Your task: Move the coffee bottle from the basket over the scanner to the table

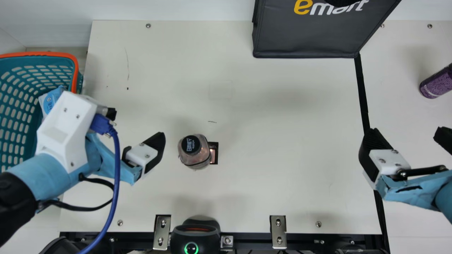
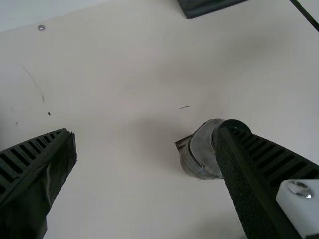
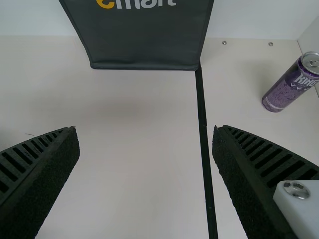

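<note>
The coffee bottle [image 1: 197, 155], clear with a black cap, stands on the table [image 1: 282, 148] left of centre. My left gripper [image 1: 137, 127] is open to the left of the bottle, near the basket [image 1: 76, 67], with nothing between its fingers. In the left wrist view, the left gripper [image 2: 149, 133] has the bottle [image 2: 199, 154] partly behind one finger. The scanner [image 1: 195, 237], black with a green ring, is at the table's near edge. Over the table's right side, my right gripper [image 1: 406, 133] stands open; its fingers are also apart in the right wrist view, at the right gripper [image 3: 146, 130].
A dark bag [image 1: 307, 35] stands at the back. At the far right is a purple can [image 1: 436, 83]. The teal basket holds a blue and white package [image 1: 51, 100], partly behind the left arm. A small dark-framed patch [image 1: 214, 153] lies beside the bottle.
</note>
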`<state>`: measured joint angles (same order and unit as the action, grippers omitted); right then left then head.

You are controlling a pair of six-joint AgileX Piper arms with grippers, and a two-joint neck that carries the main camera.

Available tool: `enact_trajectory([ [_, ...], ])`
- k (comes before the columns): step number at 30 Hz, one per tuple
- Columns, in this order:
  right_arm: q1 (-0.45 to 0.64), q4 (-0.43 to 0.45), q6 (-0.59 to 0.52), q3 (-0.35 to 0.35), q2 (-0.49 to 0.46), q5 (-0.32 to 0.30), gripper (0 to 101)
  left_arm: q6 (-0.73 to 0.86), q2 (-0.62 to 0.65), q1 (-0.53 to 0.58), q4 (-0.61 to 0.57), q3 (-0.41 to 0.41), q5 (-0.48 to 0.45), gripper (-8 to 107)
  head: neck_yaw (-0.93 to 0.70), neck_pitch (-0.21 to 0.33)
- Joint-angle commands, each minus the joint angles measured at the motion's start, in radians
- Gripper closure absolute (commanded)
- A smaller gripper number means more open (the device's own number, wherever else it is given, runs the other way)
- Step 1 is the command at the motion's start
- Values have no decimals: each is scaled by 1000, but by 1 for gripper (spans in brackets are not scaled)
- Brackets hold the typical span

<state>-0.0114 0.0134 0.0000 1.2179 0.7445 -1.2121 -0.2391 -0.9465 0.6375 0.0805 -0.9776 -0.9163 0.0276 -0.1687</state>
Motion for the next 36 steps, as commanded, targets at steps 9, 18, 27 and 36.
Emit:
enact_trajectory([
  [9, 0, 0, 0, 0, 0, 0, 6, -850, -124, 434, 475, -125, -211, 9, 0, 30],
  [18, 0, 0, 0, 0, 0, -1, 6, -1228, -292, 672, 622, -142, -304, 9, 0, 30],
  [27, 0, 0, 0, 0, 0, 0, 6, -1457, -379, 757, 712, -88, -304, 9, 0, 30],
  [36, 0, 0, 0, 0, 0, 0, 6, -1606, -435, 800, 768, -27, -304, 9, 0, 30],
])
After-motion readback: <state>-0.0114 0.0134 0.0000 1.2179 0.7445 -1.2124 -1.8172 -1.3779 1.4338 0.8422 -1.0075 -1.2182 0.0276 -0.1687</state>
